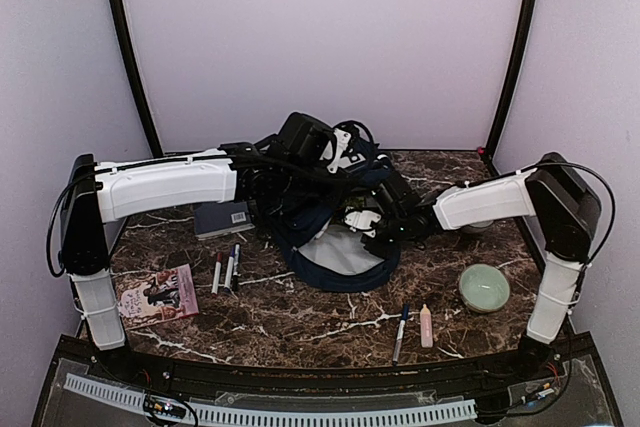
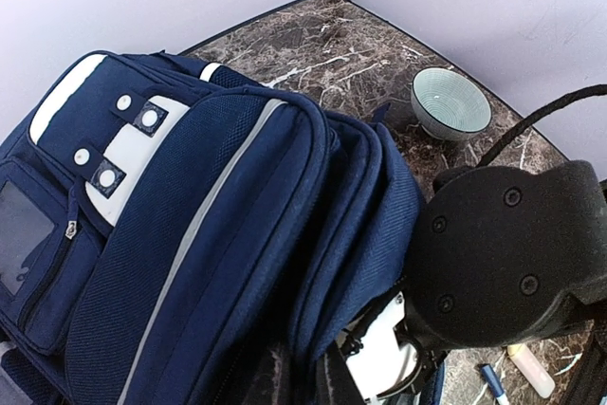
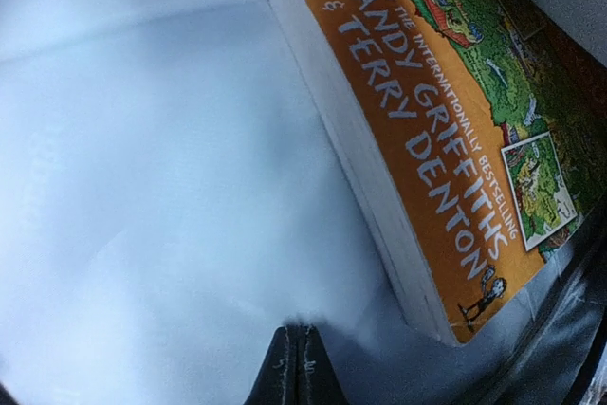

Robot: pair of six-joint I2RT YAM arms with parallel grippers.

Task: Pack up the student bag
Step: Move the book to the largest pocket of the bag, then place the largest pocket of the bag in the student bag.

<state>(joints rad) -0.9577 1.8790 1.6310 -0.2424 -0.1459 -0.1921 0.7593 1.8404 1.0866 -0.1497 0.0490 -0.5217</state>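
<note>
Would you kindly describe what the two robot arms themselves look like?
They match. The left arm and right arm each have boxy white link shells, black joints and a black wrist end. A thin black cable loops loosely outside each shoulder. The right jaws are dark, slim and tapered. I can see no markings.

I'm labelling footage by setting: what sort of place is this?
Probably a lab robot test booth: plain walls with black corner posts enclose a marble-patterned table carrying the left arm and right arm.
</note>
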